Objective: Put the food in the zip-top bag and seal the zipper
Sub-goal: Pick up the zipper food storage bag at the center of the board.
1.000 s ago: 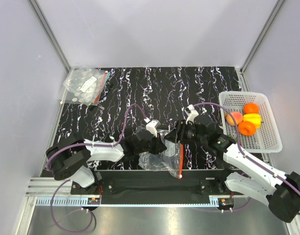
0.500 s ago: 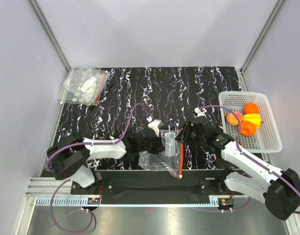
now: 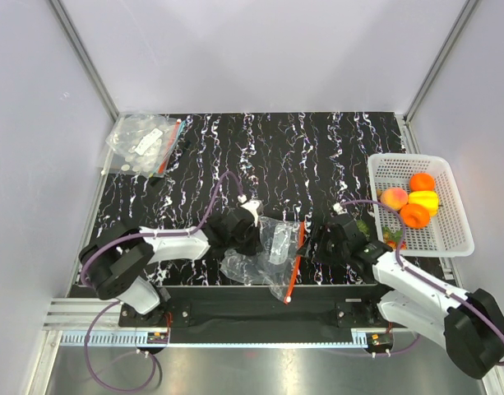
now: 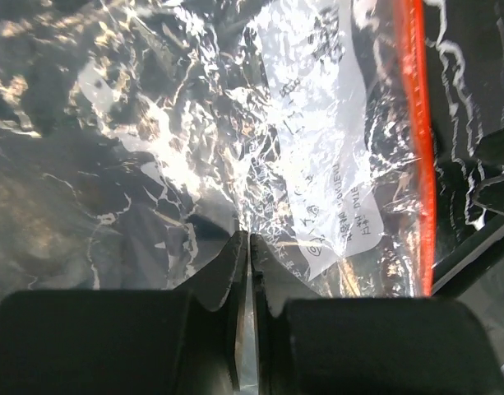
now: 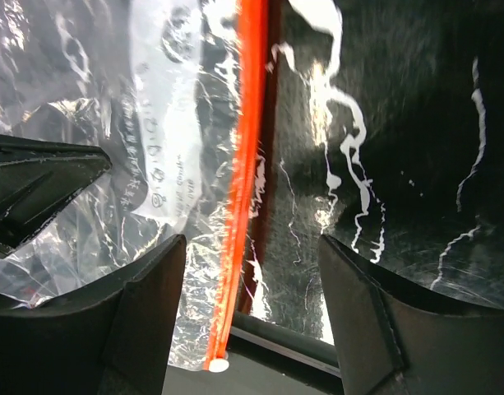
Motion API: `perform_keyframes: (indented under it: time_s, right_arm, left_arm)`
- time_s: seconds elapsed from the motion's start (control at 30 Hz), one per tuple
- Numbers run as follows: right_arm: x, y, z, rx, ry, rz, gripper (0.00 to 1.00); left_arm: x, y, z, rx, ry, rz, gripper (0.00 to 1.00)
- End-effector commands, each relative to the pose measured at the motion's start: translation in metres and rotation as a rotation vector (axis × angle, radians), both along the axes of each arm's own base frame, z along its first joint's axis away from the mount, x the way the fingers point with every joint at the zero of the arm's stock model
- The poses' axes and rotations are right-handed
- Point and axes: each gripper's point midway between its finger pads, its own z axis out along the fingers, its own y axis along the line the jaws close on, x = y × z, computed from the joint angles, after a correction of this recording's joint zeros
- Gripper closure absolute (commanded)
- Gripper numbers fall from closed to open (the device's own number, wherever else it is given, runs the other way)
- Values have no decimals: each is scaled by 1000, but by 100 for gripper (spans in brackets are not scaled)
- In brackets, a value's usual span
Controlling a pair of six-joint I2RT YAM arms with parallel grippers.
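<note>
Pinching tight, the left gripper (image 4: 245,243) has both fingers pressed together on a fold of clear film, so it grasps the zip-top bag (image 3: 264,257) by its crumpled body, well away from the mouth. That bag lies on the black marbled table (image 3: 235,156) near the front edge, between the two arms, limp and apparently with nothing inside. Down its right side runs the zipper (image 5: 250,123), white tip at the near end. The right gripper (image 5: 253,245) is spread wide, one finger on either side of the red strip, and as far as I can see it touches nothing. Over on the right, most of the food (image 3: 413,202) sits in the white basket (image 3: 459,237), well apart from the bag. Now, that film looks thin, light and slick, so it should slide and bunch up rather than hold any shape, and a pinch on the body alone will probably drag the whole pouch along. The strip looks like the stiffest part, so the lip just beside it seems the best hold for opening the mouth. The fruits look smooth and round, likely to roll, so each wants a wide grip straight across its middle.
</note>
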Motion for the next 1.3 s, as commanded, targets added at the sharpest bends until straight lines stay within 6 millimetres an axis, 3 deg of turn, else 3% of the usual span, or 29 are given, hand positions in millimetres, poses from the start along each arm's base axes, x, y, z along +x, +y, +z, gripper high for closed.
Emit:
perform_keyframes:
  time_s: [0.0, 0.17, 0.37, 0.43, 0.63, 0.73, 0.8, 0.83, 0.87, 0.9, 0.93, 1.0, 1.03, 1.07, 1.13, 1.17, 1.2, 1.27]
  right_arm:
    - [6, 18, 7, 118, -12, -2, 28]
    - [1, 28, -10, 170, 53, -7, 30]
    - [12, 43, -6, 250, 35, -10, 34]
    - [17, 47, -3, 261, 28, -10, 40]
    - [32, 54, 26, 268, -49, 9, 81]
    - [40, 50, 44, 215, -78, 20, 91]
    - [46, 47, 59, 168, -86, 14, 100]
    - [48, 45, 63, 140, -95, 24, 100]
    - [58, 45, 80, 126, -128, 8, 100]
    - [55, 39, 79, 84, -98, -5, 100]
    - [61, 40, 94, 81, -122, -17, 100]
    - [62, 37, 108, 59, -128, -38, 100]
    - [63, 40, 116, 71, -141, -35, 100]
    - [66, 39, 122, 60, -153, -57, 100]
    - [65, 33, 123, 20, -115, -102, 100]
    - [73, 31, 136, 9, -137, -145, 100]
    - [70, 26, 129, -36, -95, -166, 100]
    - [73, 19, 134, -99, -72, -239, 100]
  left_arm:
    - [-3, -8, -1, -19, 9, -54, 91]
    - [-3, -9, -4, -17, 18, -62, 92]
    - [-3, -9, -4, -19, 17, -64, 93]
    - [-4, -9, -5, -17, 17, -66, 93]
    - [-3, -10, -2, -10, 8, -80, 94]
    - [-1, -13, 9, -17, -18, -96, 94]
    - [1, -12, 26, -21, -49, -95, 93]
    - [2, -10, 32, 0, -83, -96, 92]
    - [7, -13, 55, -20, -129, -90, 92]
    - [6, -6, 60, 12, -137, -86, 91]
    - [7, -5, 69, 22, -166, -78, 86]
    - [9, -4, 118, -20, -258, -56, 77]
    - [8, 0, 114, 5, -255, -53, 77]
    - [8, -1, 140, -37, -297, -44, 71]
    - [4, 2, 158, -50, -327, -43, 65]
    - [3, 2, 178, -86, -355, -39, 63]
    - [0, 3, 185, -96, -364, -41, 57]
    - [-3, 1, 207, -132, -410, -48, 50]
